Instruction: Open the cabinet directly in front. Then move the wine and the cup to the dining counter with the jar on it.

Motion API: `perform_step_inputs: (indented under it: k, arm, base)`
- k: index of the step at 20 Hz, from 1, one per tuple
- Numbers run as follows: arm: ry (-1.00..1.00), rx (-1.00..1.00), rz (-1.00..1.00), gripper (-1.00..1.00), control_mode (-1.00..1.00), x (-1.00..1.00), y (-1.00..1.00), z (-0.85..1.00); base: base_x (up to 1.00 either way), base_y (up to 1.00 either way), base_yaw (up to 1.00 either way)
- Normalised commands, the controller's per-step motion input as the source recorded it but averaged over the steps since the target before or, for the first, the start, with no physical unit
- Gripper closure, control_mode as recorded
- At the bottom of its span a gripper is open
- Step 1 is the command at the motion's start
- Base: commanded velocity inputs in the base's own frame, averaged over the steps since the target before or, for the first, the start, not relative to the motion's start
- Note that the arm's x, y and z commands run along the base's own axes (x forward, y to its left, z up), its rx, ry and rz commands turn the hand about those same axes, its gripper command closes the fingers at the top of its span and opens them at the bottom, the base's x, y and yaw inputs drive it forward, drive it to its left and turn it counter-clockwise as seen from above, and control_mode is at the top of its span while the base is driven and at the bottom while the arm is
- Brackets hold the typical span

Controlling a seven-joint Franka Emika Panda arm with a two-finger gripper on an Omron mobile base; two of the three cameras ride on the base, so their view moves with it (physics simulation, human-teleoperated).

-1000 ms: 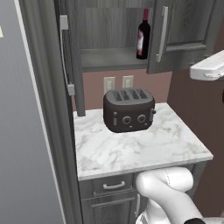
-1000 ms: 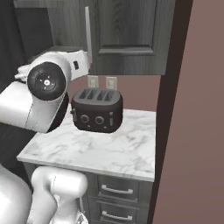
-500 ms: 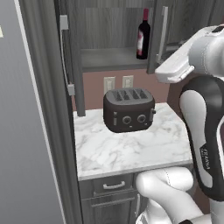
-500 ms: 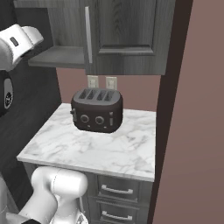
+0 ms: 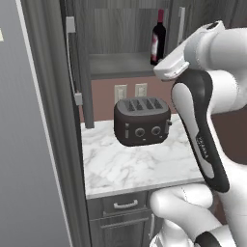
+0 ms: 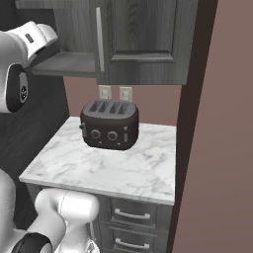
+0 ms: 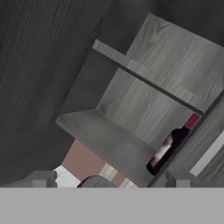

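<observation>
The cabinet [image 5: 116, 34] stands open, its left door swung out with a long silver handle [image 5: 72, 62]. On its grey shelf [image 7: 109, 140] the wine [image 5: 158, 36] stands upright at the right end, close to the other door's handle [image 5: 181, 24]; the hand view has the wine [image 7: 168, 146] at lower right. My gripper [image 7: 113, 181] is open, its fingertips [image 7: 43, 178] wide apart with nothing between them, a little way in front of the shelf. The cup, the dining counter and the jar are out of view.
A black four-slot toaster [image 5: 142, 120] sits on the narrow marble wall counter [image 5: 140, 169] under the cabinet, with drawers [image 5: 125, 205] below. A tall grey panel [image 5: 29, 144] closes the left side. A brown wall [image 6: 217, 148] bounds the right. My white arm [image 5: 202, 111] rises over the counter's right part.
The arm has swung up from the right edge of the left base view toward the open cabinet. The jaws have widened. Wine and toaster have not moved.
</observation>
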Motion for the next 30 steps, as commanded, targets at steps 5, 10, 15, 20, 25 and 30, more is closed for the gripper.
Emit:
perform_step_inputs:
  k: [5,10,15,20,25,30]
  arm:
    - [0.0,-0.03,0.0,-1.0,-1.0,0.9,0.13,-0.18]
    - [0.0,-0.01,-0.11,-1.0,-1.0,0.6,-0.01,-0.01]
    - [0.07,-0.06,-0.19,-1.0,-1.0,0.28,-0.11,0.0]
    - [0.07,-0.1,-0.18,-1.0,-1.0,0.13,0.0,0.0]
    - [0.11,-0.11,-0.13,-1.0,-1.0,0.01,0.0,0.0]
    - [0.0,-0.01,-0.01,-1.0,-1.0,0.05,0.0,0.0]
  base:
    - [0.0,0.0,0.0]
    - [0.0,0.0,0.0]
    - [0.0,0.0,0.0]
    - [0.0,0.0,0.0]
    - [0.0,0.0,0.0]
    - [0.0,0.0,0.0]
